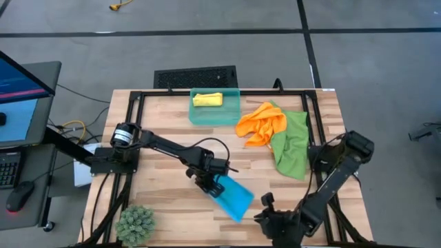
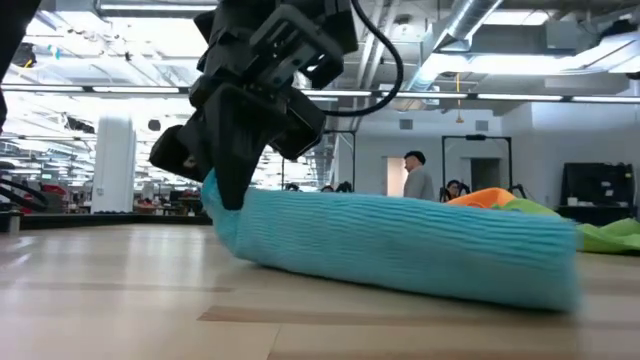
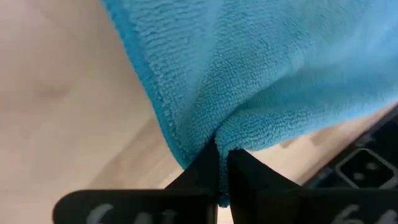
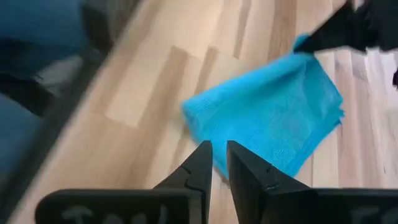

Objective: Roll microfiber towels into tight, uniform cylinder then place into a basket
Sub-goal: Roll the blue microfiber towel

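Currently my left hand (image 1: 211, 180) is pinched shut on one corner of the blue towel (image 1: 233, 196); the left wrist view shows the cloth bunched between the two fingers (image 3: 202, 171). The rest of that towel trails away from the hand and lies on the worktop (image 1: 158, 124), folded or loosely rolled into a flattish wad, not a tight cylinder as far as I can judge.

My right hand (image 4: 219, 163) hovers near the towel's far edge, holding nothing. Its fingers stand close together with a narrow gap between them; whether they're closing or opening I can't tell.

Progress, as I read it:
- Yellow towel (image 1: 207, 100) is in the basket (image 1: 234, 114), bundled up. One done.
- Blue is the one in hand, mid-job.
- Orange towel (image 1: 262, 124) and green towel (image 1: 293, 143) lie crumpled in a heap, touching each other, just beside the basket and well apart from my left hand. Untouched by the look of it.

So roughly a quarter complete. Basket sits beyond my left hand, across the worktop. Left to do: tighten the blue roll, drop it in, then two more.
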`<state>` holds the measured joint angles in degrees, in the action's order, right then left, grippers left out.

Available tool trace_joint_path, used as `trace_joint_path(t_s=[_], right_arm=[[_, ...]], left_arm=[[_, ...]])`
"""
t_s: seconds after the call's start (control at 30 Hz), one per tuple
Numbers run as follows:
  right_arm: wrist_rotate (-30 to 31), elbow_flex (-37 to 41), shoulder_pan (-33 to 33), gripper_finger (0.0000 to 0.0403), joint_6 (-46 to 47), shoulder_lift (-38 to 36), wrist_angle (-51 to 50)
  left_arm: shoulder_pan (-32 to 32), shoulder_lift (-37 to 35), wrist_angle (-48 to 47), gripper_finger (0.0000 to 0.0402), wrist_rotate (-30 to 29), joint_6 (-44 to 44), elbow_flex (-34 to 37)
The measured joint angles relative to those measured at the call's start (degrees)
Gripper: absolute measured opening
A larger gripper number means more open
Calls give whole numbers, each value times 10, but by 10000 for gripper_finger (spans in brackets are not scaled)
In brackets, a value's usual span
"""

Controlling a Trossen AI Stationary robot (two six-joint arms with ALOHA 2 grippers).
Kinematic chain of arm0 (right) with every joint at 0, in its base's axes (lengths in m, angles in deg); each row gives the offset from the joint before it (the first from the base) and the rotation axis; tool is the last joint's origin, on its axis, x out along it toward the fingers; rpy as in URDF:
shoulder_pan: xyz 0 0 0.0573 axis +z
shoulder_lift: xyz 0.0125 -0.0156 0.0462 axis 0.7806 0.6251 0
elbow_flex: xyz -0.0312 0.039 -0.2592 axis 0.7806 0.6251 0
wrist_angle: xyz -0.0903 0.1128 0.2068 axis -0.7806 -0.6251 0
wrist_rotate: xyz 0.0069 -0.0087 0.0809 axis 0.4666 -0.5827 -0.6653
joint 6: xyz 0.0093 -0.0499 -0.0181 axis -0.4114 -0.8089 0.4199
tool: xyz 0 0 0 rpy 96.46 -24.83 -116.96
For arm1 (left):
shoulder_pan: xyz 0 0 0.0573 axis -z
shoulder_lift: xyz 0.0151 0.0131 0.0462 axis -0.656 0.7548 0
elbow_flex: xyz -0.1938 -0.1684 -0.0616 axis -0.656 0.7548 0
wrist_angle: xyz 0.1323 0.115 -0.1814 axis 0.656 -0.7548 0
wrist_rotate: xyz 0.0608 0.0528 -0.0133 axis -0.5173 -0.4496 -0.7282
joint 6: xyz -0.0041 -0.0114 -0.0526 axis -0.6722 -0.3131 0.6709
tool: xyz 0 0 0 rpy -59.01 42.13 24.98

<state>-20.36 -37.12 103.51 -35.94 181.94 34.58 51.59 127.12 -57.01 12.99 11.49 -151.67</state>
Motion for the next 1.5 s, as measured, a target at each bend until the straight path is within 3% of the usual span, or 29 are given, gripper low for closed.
trace_joint_path(t_s=[0.17,0.33,0.53,0.7,0.9,1.0,1.5], right_arm=[[-1,1,-22,72,25,45,20],[-92,0,-51,72,39,53,68],[-157,0,-81,76,38,53,103],[-203,0,-112,123,56,53,81],[-207,0,-117,219,46,54,81],[-208,1,-114,246,43,75,94],[-228,0,-125,254,52,121,133]], left_arm=[[11,0,19,4,18,27,0],[19,0,20,4,18,31,0],[22,-1,26,4,18,32,0],[23,-1,25,4,18,32,0],[23,-1,25,4,18,19,0],[23,-1,26,4,18,16,0],[27,-1,30,4,24,15,-1]])
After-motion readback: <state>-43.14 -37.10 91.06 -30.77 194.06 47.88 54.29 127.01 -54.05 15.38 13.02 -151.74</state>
